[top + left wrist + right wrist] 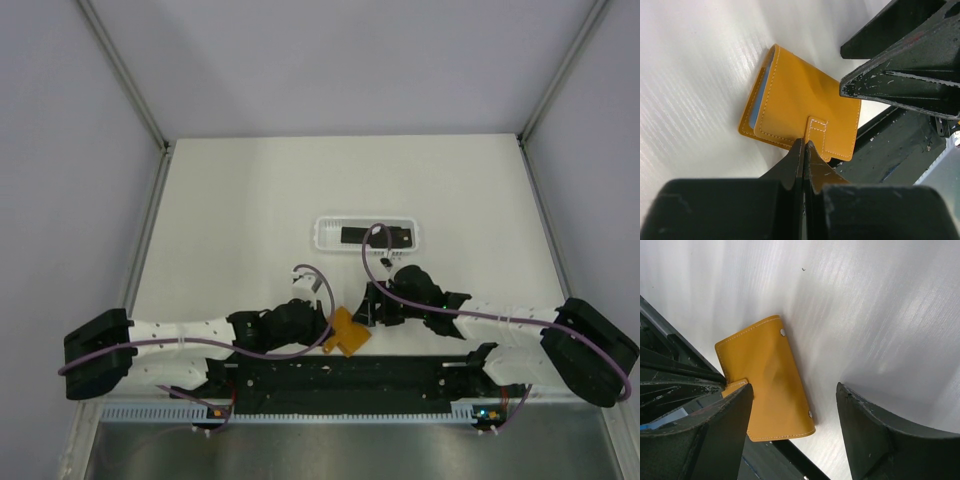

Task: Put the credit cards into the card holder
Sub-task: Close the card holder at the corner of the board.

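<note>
Card holder [800, 100] caught by its tab — folded shut, at 6 o'clock on the table [230, 200].
My left gripper [804, 146] is clamped tight on the orange tab; my right gripper [794, 390] hangs over the holder, jaws wide, gripping nothing. Dark credit cards [352, 236] lie in the white tray [322, 240] at the holder's 12 o'clock.

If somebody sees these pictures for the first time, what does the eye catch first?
The orange holder, bright on the white table near its front edge, draws the eye first; the left hand is shut on its tab. The right hand hangs open above it. Farther back, a white tray holds a dark card.
</note>
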Controlling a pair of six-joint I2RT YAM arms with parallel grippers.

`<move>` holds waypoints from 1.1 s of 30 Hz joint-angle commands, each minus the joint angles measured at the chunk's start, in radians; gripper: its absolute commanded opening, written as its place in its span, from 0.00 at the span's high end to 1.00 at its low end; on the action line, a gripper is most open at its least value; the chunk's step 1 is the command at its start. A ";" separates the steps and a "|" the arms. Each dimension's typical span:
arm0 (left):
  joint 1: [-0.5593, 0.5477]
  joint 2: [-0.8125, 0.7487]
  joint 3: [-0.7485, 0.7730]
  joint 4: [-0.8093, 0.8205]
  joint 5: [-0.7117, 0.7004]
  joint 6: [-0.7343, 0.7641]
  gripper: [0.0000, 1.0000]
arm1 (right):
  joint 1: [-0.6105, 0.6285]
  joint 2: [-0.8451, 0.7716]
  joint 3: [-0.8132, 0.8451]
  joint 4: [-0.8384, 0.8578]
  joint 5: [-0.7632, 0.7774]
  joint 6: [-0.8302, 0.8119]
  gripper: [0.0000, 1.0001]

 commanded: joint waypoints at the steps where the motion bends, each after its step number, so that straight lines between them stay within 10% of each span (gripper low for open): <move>1: -0.004 -0.020 0.007 0.035 0.036 0.014 1.00 | -0.006 0.032 -0.005 -0.071 0.017 -0.014 0.32; 33: -0.042 -0.024 -0.048 0.065 0.042 -0.038 1.00 | -0.006 0.055 0.000 -0.063 0.015 -0.017 0.32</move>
